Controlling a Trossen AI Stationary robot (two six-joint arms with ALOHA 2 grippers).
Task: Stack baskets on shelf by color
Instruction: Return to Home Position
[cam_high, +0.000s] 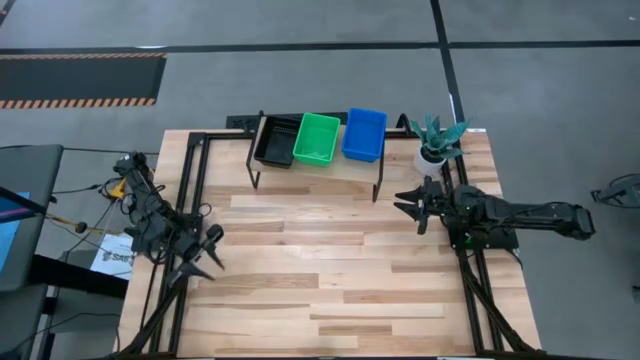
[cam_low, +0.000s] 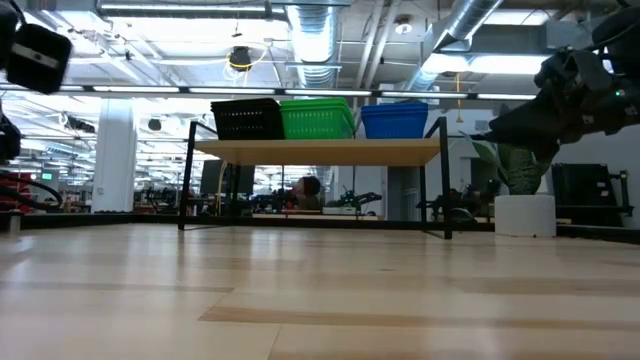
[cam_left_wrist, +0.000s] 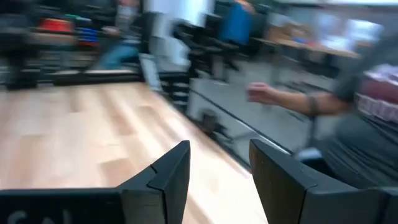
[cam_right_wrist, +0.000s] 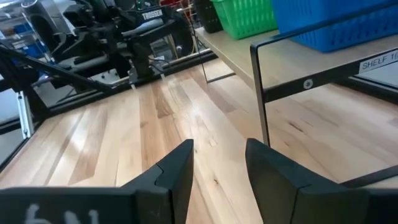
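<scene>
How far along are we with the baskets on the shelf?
Stacking looks done: black baskets, green baskets and blue baskets sit in three separate piles on the shelf. Nothing is in hand: the left claw and right claw are open and empty, clear of the shelf. No basket shows on the tabletop, so only returning home seems left.

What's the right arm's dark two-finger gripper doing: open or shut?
Open and empty: the right gripper shows its fingers apart in the right wrist view, only slatted wooden tabletop between them.
</scene>
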